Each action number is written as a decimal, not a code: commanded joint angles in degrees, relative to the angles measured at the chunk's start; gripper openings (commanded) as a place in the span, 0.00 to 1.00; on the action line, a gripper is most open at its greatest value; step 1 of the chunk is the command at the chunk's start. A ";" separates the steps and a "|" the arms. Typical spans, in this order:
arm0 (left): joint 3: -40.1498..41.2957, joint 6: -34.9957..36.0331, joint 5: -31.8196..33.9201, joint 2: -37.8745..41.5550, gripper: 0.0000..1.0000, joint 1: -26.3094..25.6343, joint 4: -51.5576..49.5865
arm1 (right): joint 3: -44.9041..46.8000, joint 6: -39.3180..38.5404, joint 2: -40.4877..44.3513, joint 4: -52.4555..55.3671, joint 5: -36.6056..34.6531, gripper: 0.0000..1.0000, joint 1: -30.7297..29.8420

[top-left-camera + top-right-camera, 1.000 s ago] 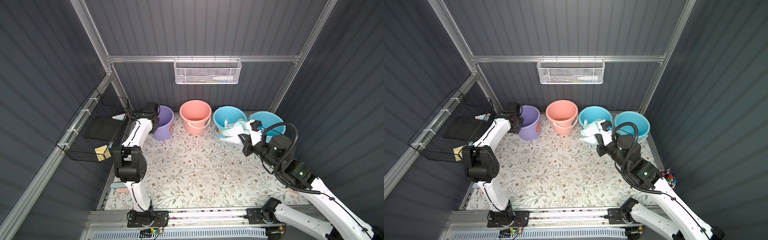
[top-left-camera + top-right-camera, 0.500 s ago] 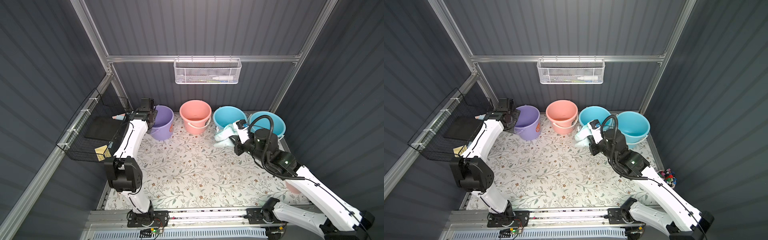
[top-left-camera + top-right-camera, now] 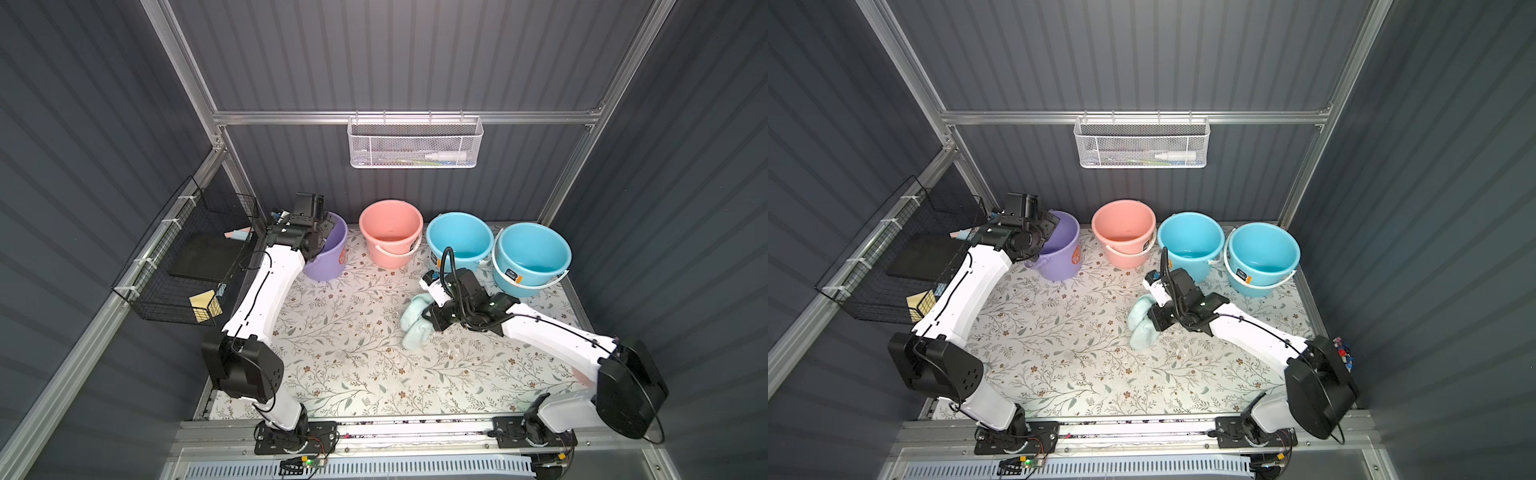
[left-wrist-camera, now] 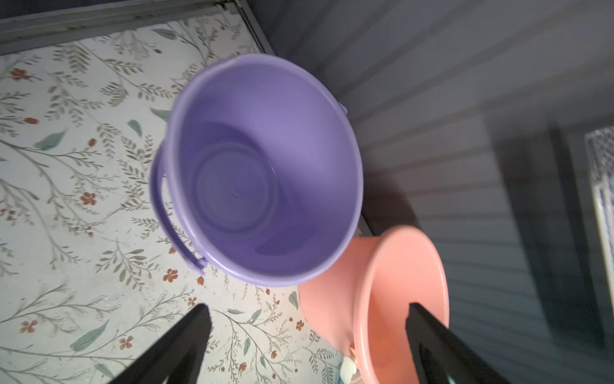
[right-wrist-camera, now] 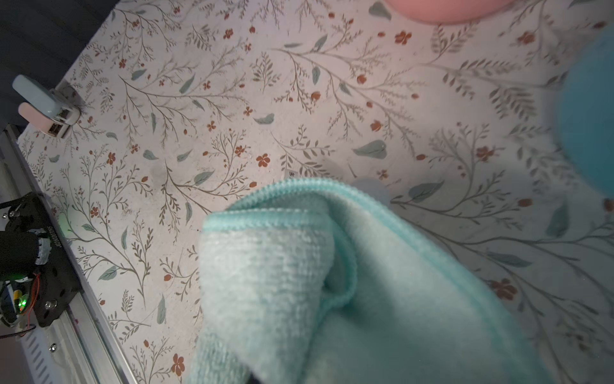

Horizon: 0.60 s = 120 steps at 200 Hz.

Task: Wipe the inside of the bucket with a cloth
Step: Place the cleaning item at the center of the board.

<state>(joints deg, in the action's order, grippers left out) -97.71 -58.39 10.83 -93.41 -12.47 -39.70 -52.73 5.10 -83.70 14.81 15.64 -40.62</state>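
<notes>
Right end effector [image 3: 426, 322] is nearly shut, holding the cloth [image 3: 409, 332]; cloth's bunched above table [image 3: 353, 353] near blue bucket [image 3: 457, 257], prob. wiping's done. Left end effector [image 4: 308, 309] gapes wide over purple bucket [image 4: 265, 166].

Along the back wall, upper middle in both top views, a purple bucket [image 3: 332, 257], pink bucket [image 3: 390, 232], blue bucket [image 3: 457, 237] and second blue bucket [image 3: 532, 253] stand close side by side, leaving only narrow gaps; the left pincer [image 3: 326, 226] hangs over the purple rim; the other three mouths lie open from above; the cloth [image 3: 415, 320] and right arm [image 3: 548, 332] block centre right; the tabletop [image 3: 340, 353] at lower centre is free.
</notes>
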 commanded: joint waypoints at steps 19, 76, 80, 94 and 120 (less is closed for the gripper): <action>4.71 7.61 -9.05 3.77 0.88 -3.05 8.67 | 2.64 6.34 -5.61 -8.42 4.63 0.44 -0.17; 19.47 10.53 -22.58 6.24 0.63 -7.87 20.32 | 5.38 11.44 -4.03 -8.48 -1.80 0.99 0.45; 20.59 10.69 -23.80 6.26 0.60 -8.41 21.38 | 5.56 11.55 -3.71 -8.41 -1.84 0.99 0.58; 23.95 11.30 -28.06 6.10 0.50 -10.36 24.85 | 6.19 12.01 -2.52 -7.75 -2.10 0.99 0.88; 28.03 12.10 -31.63 5.13 0.35 -15.33 27.21 | 8.00 12.62 0.15 -7.70 -2.57 0.99 1.20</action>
<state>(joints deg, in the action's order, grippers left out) -72.16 -48.58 -13.39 -88.60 -23.99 -18.09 -46.33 15.81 -85.91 7.22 14.66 -39.83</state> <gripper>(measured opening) 0.398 0.989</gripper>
